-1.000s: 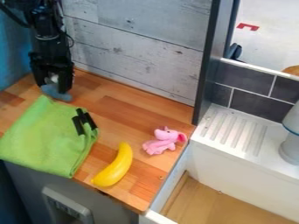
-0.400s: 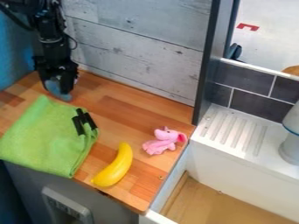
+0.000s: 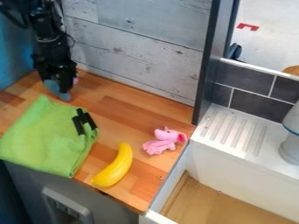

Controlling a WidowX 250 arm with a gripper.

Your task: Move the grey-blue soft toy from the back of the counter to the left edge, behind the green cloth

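At the upper left, the black gripper [image 3: 58, 83] hangs low over the back corner of the wooden counter [image 3: 125, 103]. A blue-grey object [image 3: 57, 91] is at its lower end, close to the counter surface; how firmly it is held I cannot tell. Just in front lies a green cloth [image 3: 46, 138] with two black clip-like pieces [image 3: 85, 121] on its right edge. Farther right, a pink plush toy [image 3: 164, 141] rests close to the counter's right edge, and a yellow banana [image 3: 114, 166] lies near the front edge.
Behind the counter stands a grey plank wall [image 3: 137, 48], with a dark upright post [image 3: 208, 65] at its right end. To the right are a white ridged drainboard [image 3: 234, 133], a grey-white cylindrical item [image 3: 290, 146] and a wooden-bottomed basin [image 3: 216, 203].
Compared with a second ago, the gripper has turned and shifted slightly right, and the blue-grey object looks more upright. Cloth, banana and pink toy have stayed put.
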